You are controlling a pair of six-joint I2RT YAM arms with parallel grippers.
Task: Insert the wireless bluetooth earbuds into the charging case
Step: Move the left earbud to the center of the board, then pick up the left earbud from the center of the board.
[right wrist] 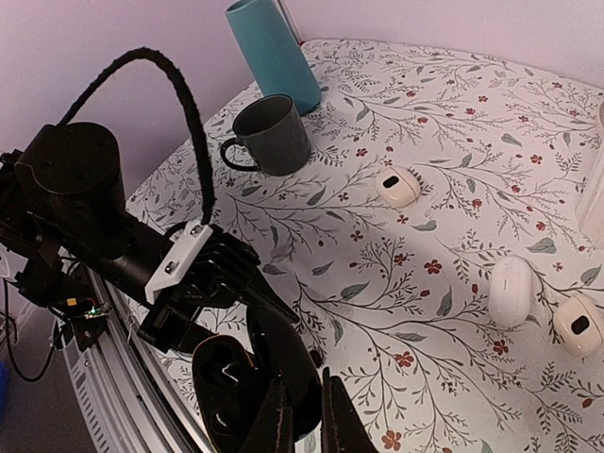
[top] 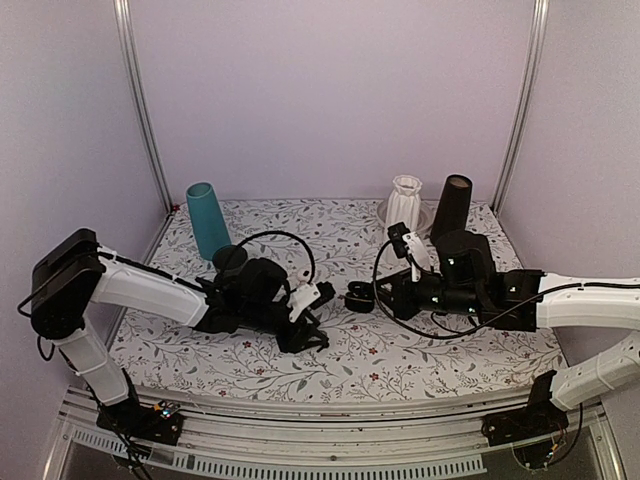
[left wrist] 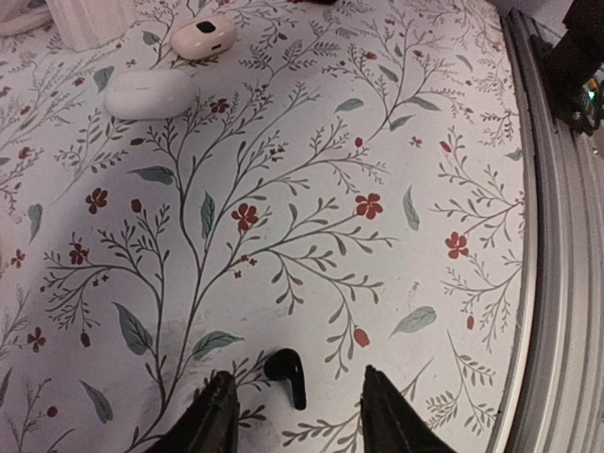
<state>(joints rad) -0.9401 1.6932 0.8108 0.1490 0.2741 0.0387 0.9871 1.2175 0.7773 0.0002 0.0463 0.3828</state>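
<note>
Holding the charging case (right wrist: 231, 387) in the right pincer (right wrist: 305, 396), fingers pressed together on what seems to be its edge; lid open and hollows facing up, probably to give the other arm a steady target. Placed to the right of the grey mug (right wrist: 274, 137) in the top view, apart from it and a little nearer to the arm bases. Not resting on the tabletop (left wrist: 311, 123) but lifted well above.

Left pincer (top: 303, 340) open, with one black earbud (left wrist: 286, 376) lying flat on the tabletop between its fingers (left wrist: 212, 420) and touching neither of them. Also to the right of the mug, between it and the case but closer to the front edge. No grip on the earbud now, so, by my judgement, closing on it needed before any carrying to the case.

Inside the case: dark hollows, too dim to tell whether filled or not. No second earbud in sight. Inside the mug: nothing visible. Well apart from the mug, to its right in the right wrist view: three white pebble-shaped pieces (right wrist: 512, 290), no part of this job
</note>
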